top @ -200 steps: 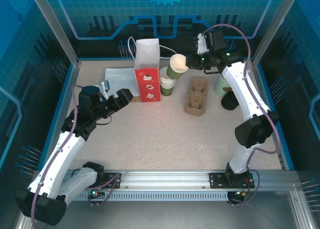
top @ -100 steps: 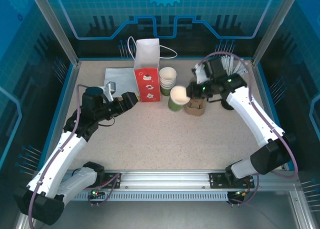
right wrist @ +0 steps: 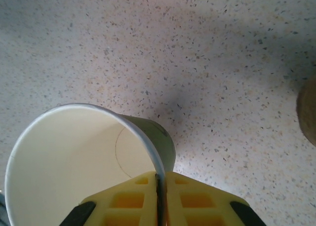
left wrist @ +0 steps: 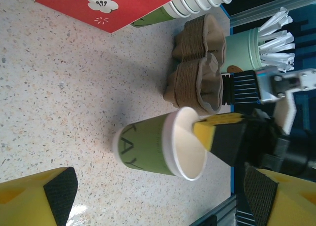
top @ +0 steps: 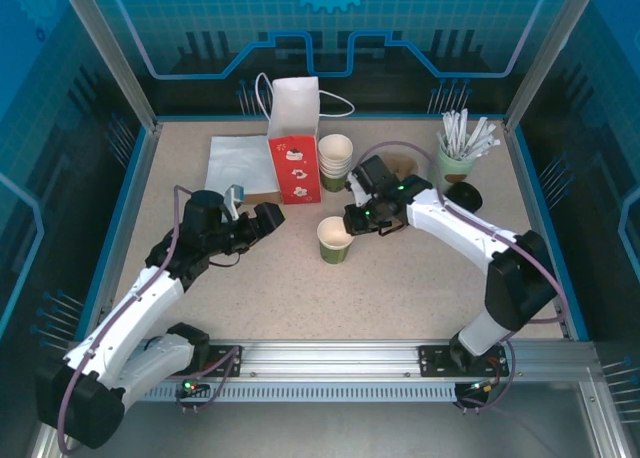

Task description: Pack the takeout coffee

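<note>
- Cup (top: 335, 240): dark green, white inside, upright mid-bench (top: 300, 298), in front of the paper bag (top: 294, 138) & apart from it. Base looks down on the surface or just above it; can't tell which.
- R tool (top: 351, 222): clenched on the cup's rim, one finger inside the wall, one outside. Its wrist view shows the rim edge nipped between the yellow pads (right wrist: 128, 201).
- L tool (top: 268, 216): released, jaws spread wide, on the cup's left & aimed at it, not touching.
- Step, as I read it: stand the cup down.
- Rim pinch is on thin paper, so no extra squeeze or the wall creases. Hold it vertical, lower straight, no drag.
- If L takes over: close around the body mid-height, one jaw each side, before R lets go.
- R exit: open, then lift straight up so the inner finger clears the rim w/o tipping it.
- Watch the cup stack (top: 336, 156) & cardboard carriers (left wrist: 197, 78) just behind. The bag is tall & narrow, so enter from above, centred.
</note>
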Controlling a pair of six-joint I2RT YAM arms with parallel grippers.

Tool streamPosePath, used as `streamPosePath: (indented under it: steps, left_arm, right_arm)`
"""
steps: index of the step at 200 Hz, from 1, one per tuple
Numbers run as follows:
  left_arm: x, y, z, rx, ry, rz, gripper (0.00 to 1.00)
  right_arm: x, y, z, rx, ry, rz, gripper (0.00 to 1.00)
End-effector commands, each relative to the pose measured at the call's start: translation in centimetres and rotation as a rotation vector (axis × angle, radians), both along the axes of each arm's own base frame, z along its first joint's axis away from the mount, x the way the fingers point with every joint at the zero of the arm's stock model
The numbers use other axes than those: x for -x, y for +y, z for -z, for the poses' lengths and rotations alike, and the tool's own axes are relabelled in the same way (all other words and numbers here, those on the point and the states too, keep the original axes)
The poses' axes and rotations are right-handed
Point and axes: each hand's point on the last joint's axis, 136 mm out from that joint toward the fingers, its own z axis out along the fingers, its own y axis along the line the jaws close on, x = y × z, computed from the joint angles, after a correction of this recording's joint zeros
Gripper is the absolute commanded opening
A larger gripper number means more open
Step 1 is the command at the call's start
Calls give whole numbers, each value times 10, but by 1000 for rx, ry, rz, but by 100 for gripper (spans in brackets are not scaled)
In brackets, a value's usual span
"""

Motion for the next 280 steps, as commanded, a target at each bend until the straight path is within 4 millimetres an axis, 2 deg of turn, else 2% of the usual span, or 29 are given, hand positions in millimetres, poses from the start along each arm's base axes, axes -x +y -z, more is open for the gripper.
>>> streamPosePath:
  steps: [1,28,40,57,73,90,108,136,171,194,229,280]
  left_arm:
    - [-2,-6,0,19,-5,10,91]
    - [-3,-9,3,19,0,15,91]
    - [-3,-9,3,19,-1,16,91]
    - [-3,-9,2,17,-4,16,91]
    - [-3,-9,-2,13,-13,17,91]
    - [-3,-10,-7,13,-32,24,92]
    - [-3,-13,-14,18,-56,38,92]
    - [-4,-20,-21,30,-81,62,92]
    - [-6,-27,-19,30,-80,77,92]
    - [-7,-30,-17,30,-75,85,92]
    - [-7,-33,-15,27,-69,92,92]
    - [-8,-34,-12,15,-62,95,92]
  right_arm:
    - [-4,8,9,31,-22,-16,13]
    - [-1,10,17,31,-1,-30,18]
    - [0,9,14,28,0,-33,22]
    - [-1,5,0,-7,-21,-20,30]
    - [-2,-6,-22,-45,-49,0,34]
    - [-3,-29,-44,-33,-92,24,38]
    - [-5,-63,-62,-4,-132,68,43]
    - [-12,-130,-70,44,-173,181,47]
    - [-25,-206,-58,173,-190,301,50]
    - [-36,-239,-41,278,-174,335,49]
    - [-57,-264,-27,428,-179,291,50]
    - [-78,-276,2,423,-91,240,50]
